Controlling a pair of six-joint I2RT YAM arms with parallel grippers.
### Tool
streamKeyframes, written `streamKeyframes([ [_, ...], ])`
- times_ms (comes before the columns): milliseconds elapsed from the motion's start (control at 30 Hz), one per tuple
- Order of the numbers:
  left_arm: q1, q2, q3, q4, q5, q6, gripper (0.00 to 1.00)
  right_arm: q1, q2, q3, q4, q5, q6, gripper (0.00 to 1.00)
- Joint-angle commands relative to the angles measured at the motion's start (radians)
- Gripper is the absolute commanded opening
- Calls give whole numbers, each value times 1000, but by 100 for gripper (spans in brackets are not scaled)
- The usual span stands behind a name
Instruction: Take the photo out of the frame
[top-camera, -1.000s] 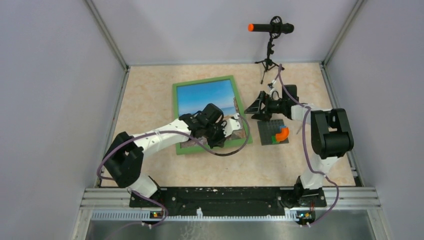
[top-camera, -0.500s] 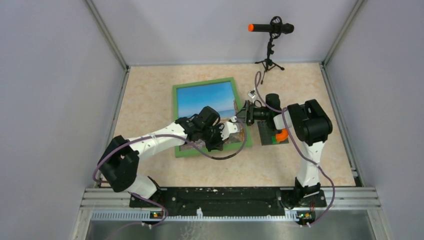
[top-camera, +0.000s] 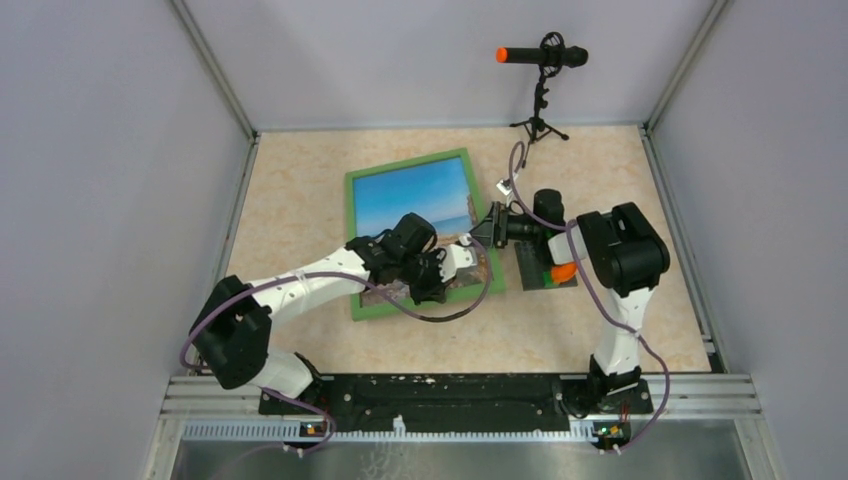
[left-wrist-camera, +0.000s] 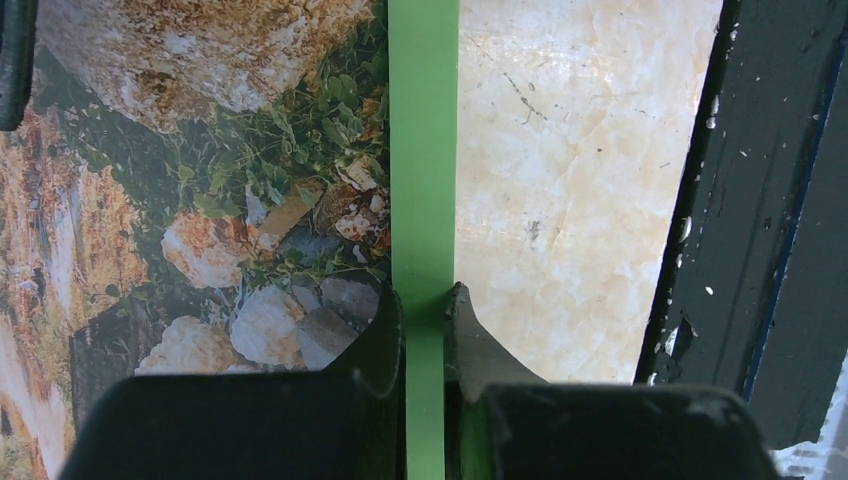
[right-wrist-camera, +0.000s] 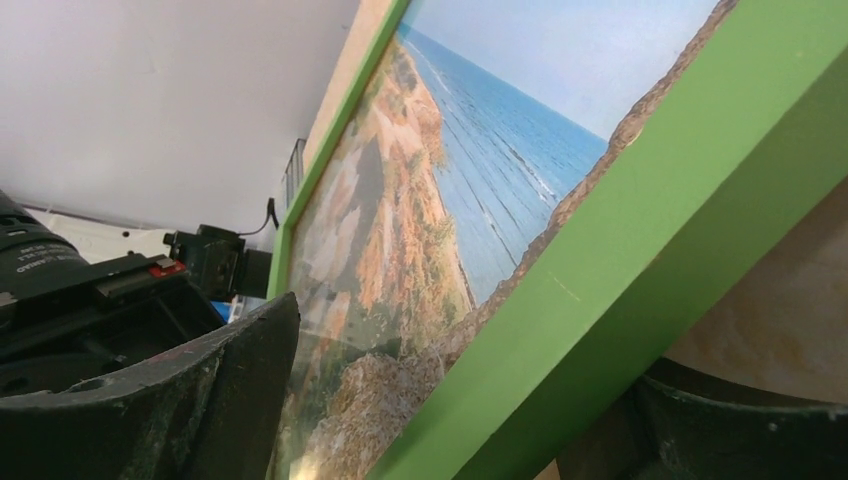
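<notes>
The frame (top-camera: 405, 161) is face up, its near edge held up off the table, its green border around the photo (top-camera: 415, 195) of blue sky, sea and rocks. My left gripper (top-camera: 432, 288) is shut on the frame's near green border (left-wrist-camera: 423, 150), one finger on each side of the strip (left-wrist-camera: 424, 300), beside the rocky part of the photo (left-wrist-camera: 220, 180). My right gripper (top-camera: 490, 228) is open at the frame's right edge. In the right wrist view its fingers (right-wrist-camera: 470, 350) straddle the green border (right-wrist-camera: 650, 220), one over the photo (right-wrist-camera: 480, 170) and one under the frame's brown back.
A small grey baseplate with coloured bricks (top-camera: 545, 270) lies just right of the frame, under the right arm. A microphone on a tripod (top-camera: 540, 60) stands at the back. Grey walls enclose the table. A black rail (left-wrist-camera: 760, 200) runs along the near edge.
My right arm has swung left from above the baseplate to the frame's right edge, jaws still open. The left arm has shifted slightly while keeping its grip on the border.
</notes>
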Motion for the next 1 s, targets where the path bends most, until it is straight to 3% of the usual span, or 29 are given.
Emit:
streamKeyframes([
  [0,-4,-60,-5,66,56,12,0,21,-115,-3,39,-34,-13,83],
  [333,-3,-92,-35,55,25,38,0,21,-184,-43,-34,-34,-13,83],
  [633,-5,-87,-71,8,-42,96,0,27,-182,-104,138,-34,-13,83],
  [667,-6,-86,-65,-3,-45,101,0,33,-179,-106,149,-34,-13,91],
  [700,-9,-87,-56,-11,-48,105,0,37,-178,-109,151,516,-13,61],
  [733,-12,-94,-49,-14,-54,111,0,41,-180,-113,141,-52,-13,57],
  [767,-21,-104,-41,-13,-58,117,0,45,-184,-115,117,-122,-13,57],
  [800,-28,-119,-30,-9,-68,121,0,49,-191,-117,77,-127,223,59],
  [833,-35,-130,-22,-6,-73,124,0,52,-198,-118,32,-123,749,61],
  [967,-60,-156,-21,-9,-89,152,0,54,-207,-106,15,-119,848,58],
])
